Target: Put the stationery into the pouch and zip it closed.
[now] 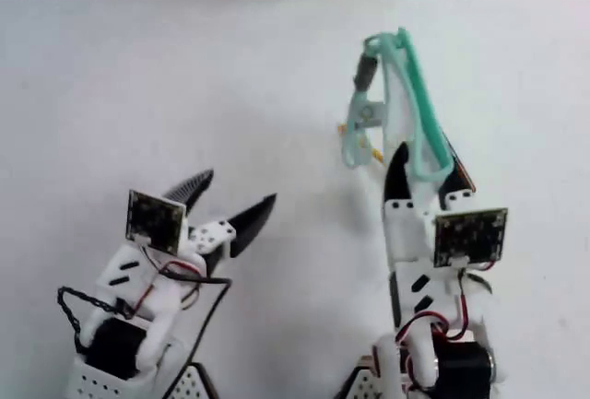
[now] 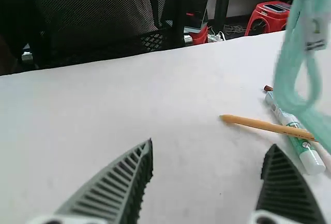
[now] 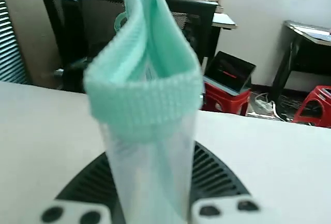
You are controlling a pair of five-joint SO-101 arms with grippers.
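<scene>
My right gripper (image 1: pixel 422 167) is shut on a clear pouch (image 1: pixel 406 95) with mint-green edging, holding it up over the right half of the table. In the right wrist view the pouch (image 3: pixel 150 100) stands upright between the dark fingers (image 3: pixel 217 180). Beneath and beside the hanging pouch (image 2: pixel 300 74) lie a yellow pencil (image 2: pixel 264 125) and a white-and-green pen (image 2: pixel 292 141) on the table. My left gripper (image 1: pixel 240 187) is at the near left, open and empty, pointed toward the pencil. Its fingertips (image 2: pixel 145 154) are well short of the pencil.
The white table (image 1: pixel 184 76) is bare to the left and far side. Beyond its far edge stand a black mesh chair (image 2: pixel 103 12) and red stools (image 2: pixel 271 14).
</scene>
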